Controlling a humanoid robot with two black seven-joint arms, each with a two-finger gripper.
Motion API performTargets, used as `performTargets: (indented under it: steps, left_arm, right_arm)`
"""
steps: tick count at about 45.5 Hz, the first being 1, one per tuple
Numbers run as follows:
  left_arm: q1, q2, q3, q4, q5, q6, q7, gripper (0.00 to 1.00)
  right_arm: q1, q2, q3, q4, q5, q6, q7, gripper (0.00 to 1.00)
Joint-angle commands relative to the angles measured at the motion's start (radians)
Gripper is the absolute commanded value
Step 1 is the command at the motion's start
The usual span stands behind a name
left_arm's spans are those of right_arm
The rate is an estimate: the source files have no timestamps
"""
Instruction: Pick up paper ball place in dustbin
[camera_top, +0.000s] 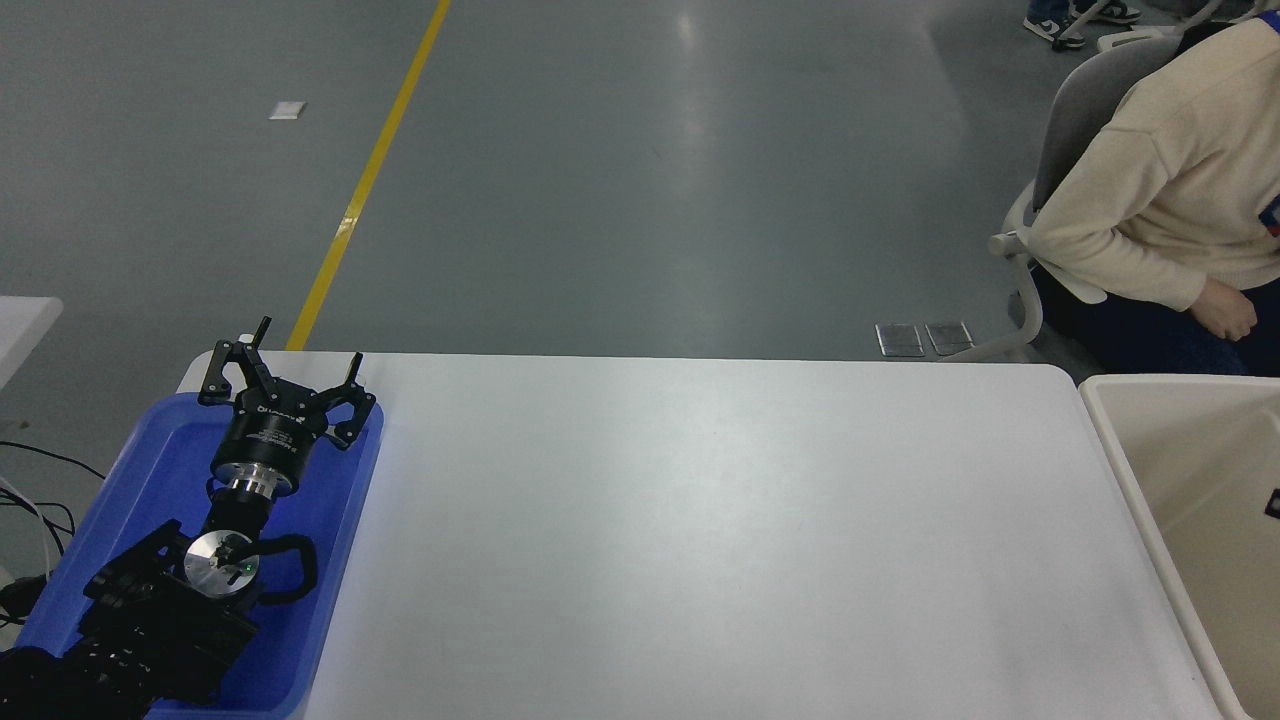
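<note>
The cream-white dustbin (1180, 382) stands at the table's right end, cut off by the picture's edge. The paper ball is not in view. My left gripper (300, 352) is parked at the lower left above the blue tray (340, 520), open and empty. A small black part (1274, 502) shows at the right edge over the dustbin's inside. It may belong to my right arm, and too little of it shows to tell more.
A person in a beige sweater (1170, 190) sits on a grey chair (1075, 110) beyond the table's far right corner, just behind the dustbin. The white table (720, 540) spans the middle. Cables hang off the left side.
</note>
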Motion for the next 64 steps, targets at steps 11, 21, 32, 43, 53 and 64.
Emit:
performTargets:
  steps: [11,21,32,43,53,64]
  left_arm:
    - [0.000,0.000,0.000,0.000,0.000,0.000,0.000,1.00]
    - [0.000,0.000,0.000,0.000,0.000,0.000,0.000,1.00]
    - [0.000,0.000,0.000,0.000,0.000,0.000,0.000,1.00]
    - [0.000,0.000,0.000,0.000,0.000,0.000,0.000,1.00]
    - [0.000,0.000,0.000,0.001,0.000,0.000,0.000,1.00]
    - [0.000,0.000,0.000,0.000,0.000,0.000,0.000,1.00]
  right_arm:
    - [-0.010,0.007,0.011,-0.011,-0.001,-0.017,-0.001,0.52]
    - [-0.010,0.004,0.016,-0.008,0.001,-0.051,0.000,0.94]
    - [-0.001,0.004,0.019,0.012,0.001,-0.060,0.000,1.00]
    - [0.127,-0.048,0.119,0.125,0.003,-0.057,0.000,1.00]
    - [0.206,-0.168,0.448,0.302,0.001,-0.050,0.000,1.00]
    - [0.106,-0.211,1.036,0.514,-0.005,-0.048,0.007,1.00]
